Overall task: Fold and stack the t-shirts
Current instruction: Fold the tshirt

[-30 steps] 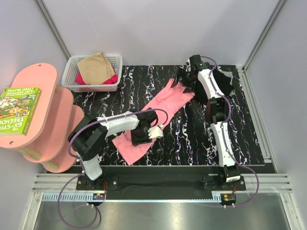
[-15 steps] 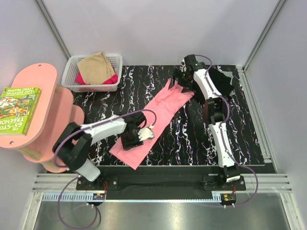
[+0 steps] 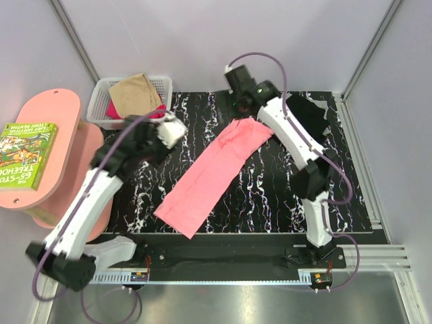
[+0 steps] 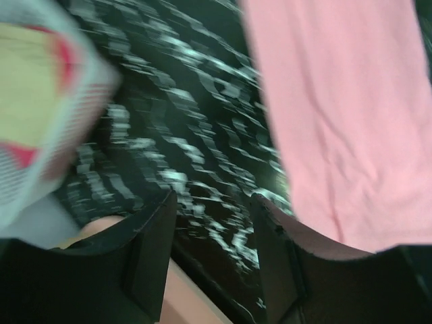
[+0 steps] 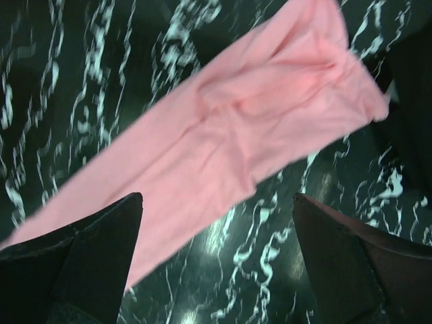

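The salmon pink t-shirt (image 3: 216,169) lies flat as a long folded strip, running diagonally across the black marbled table. It also shows in the left wrist view (image 4: 337,121) and the right wrist view (image 5: 256,115). My left gripper (image 3: 169,131) (image 4: 214,202) is open and empty, raised between the basket and the pink shirt. My right gripper (image 3: 241,98) (image 5: 217,202) is wide open and empty, high above the shirt's far end. The black t-shirt (image 3: 307,115) (image 5: 413,88) lies at the back right. The tan t-shirt (image 3: 135,94) and the magenta t-shirt (image 3: 154,112) are in the basket.
The white mesh basket (image 3: 104,91) (image 4: 84,108) stands at the back left corner. A pink tiered shelf (image 3: 57,111) with a green book (image 3: 27,152) stands left of the table. Grey walls close the back and sides.
Both grippers rose from the pink shirt. The left arm swung from the shirt's near end up toward the basket. The right gripper moved back and left. The shirt now lies flatter.
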Motion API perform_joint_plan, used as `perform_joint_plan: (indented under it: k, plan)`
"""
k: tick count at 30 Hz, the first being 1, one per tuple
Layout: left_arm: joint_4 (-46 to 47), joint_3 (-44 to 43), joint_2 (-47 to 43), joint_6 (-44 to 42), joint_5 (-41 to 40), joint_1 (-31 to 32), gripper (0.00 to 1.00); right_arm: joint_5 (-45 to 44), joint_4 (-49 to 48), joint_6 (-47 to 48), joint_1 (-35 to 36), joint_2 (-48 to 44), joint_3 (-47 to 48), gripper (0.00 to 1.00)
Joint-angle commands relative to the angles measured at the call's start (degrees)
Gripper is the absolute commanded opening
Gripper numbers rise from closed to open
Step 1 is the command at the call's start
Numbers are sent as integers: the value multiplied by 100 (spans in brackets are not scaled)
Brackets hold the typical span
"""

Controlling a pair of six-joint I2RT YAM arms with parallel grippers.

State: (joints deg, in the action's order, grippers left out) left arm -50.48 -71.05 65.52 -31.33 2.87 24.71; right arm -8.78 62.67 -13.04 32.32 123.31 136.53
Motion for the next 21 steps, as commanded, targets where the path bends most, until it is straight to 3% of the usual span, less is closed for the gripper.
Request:
perform_joint_plan:
  k: [1, 5, 8, 13, 16, 17, 21]
  plan:
    - [522, -234, -1058, 566, -111, -703, 55, -1705, -62, 144, 1597, -895, -1697, 100]
    - [609, 20, -1287, 883, 483, -1590, 62, -2433, -247, -286, 2723, -1124, -2577, 100]
    - [592, 179, -1069, 1146, 966, -2151, 63, -2997, -90, -594, 3567, -967, -2544, 100]
    - [601, 65, -357, 1437, 2172, -3304, 62, -3008, 17, -1411, 4247, -633, -2456, 100]
    - [618, -49, 171, 1542, 2410, -3420, 61, -3339, -1, -1334, 4774, -361, -2377, 100]
    - [644, -102, 355, 1647, 2498, -3446, 61, -3881, 138, -1237, 4958, -195, -2159, 100]
    - [671, -304, 734, 1806, 2718, -3587, 60, -4247, 764, -1061, 5557, 1019, -1226, 100]
